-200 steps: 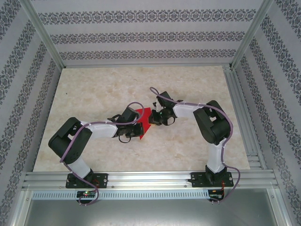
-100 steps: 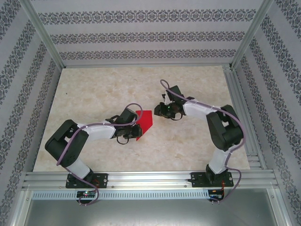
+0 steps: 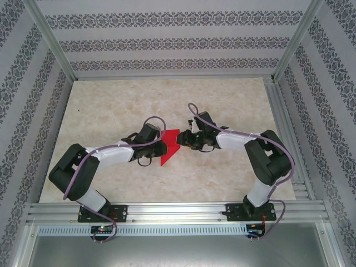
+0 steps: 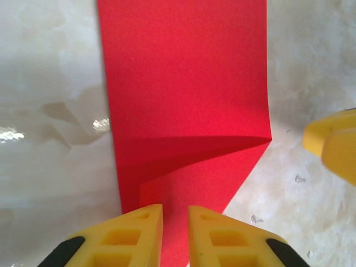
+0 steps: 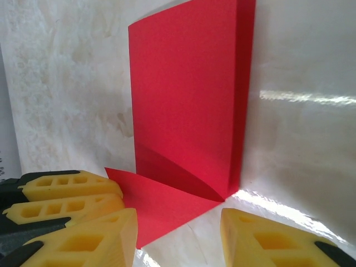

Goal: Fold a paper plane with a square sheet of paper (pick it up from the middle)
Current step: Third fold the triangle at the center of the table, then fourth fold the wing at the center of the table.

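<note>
Two arms meet over the middle of the pale marbled table (image 3: 111, 105) on my overhead feed. On the left side, the left gripper (image 3: 159, 147) comes in low at the near-left edge of the red paper (image 3: 171, 146). Its wrist camera shows me its yellow fingers (image 4: 133, 233) standing a narrow slit apart, with red showing through the slit. I read those jaws as slightly parted, with nothing pinched between them.

The paper sits at the table's centre, between the two grippers. It is partly folded. One pointed portion lies flat on the surface, and from a crease a broad flap lifts and curls upward.

On the right side, the right gripper (image 3: 182, 139) faces the paper's far-right edge. From its wrist camera I see its jaws standing wide apart. The flat pointed corner of the paper lies between the fingertips and just beside one of them. I cannot tell whether it touches.
</note>
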{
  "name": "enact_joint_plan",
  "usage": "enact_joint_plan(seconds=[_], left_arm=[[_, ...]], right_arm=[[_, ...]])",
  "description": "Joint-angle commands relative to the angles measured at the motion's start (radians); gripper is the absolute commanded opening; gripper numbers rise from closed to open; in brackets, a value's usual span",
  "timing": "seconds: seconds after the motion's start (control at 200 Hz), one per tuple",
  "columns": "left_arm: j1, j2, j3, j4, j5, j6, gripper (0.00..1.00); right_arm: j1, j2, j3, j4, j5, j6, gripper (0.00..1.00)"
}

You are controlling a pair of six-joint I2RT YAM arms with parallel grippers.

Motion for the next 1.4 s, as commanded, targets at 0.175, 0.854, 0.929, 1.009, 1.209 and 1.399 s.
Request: enact_joint_plan(seconds=[0.175,0.854,0.929,1.009,1.209,1.399], left_arm=[[0.026,0.057,0.021,0.018,-0.059,-0.021,0.14],[0.04,0.098,0.029,0.009,-0.039,-0.019,0.13],[0.041,0.097,0.03,0.008,-0.038,-0.017,0.13],[0.041,0.095,0.032,0.004,-0.039,-0.015,0.13],[0.044,0.063,0.045,-0.024,-0.047,0.006,0.16],[0.044,-0.017,0.064,-0.06,-0.054,0.058,0.3]], right_arm=[[0.017,0.061,0.011,0.061,-0.008,0.073,0.44],[0.053,0.132,0.056,0.114,-0.073,0.108,0.37],[0.053,0.142,0.049,0.144,-0.086,0.128,0.33],[0.055,0.149,0.046,0.153,-0.086,0.139,0.28],[0.053,0.118,0.028,0.143,-0.045,0.159,0.04],[0.043,-0.01,-0.002,0.057,0.077,0.154,0.0]])
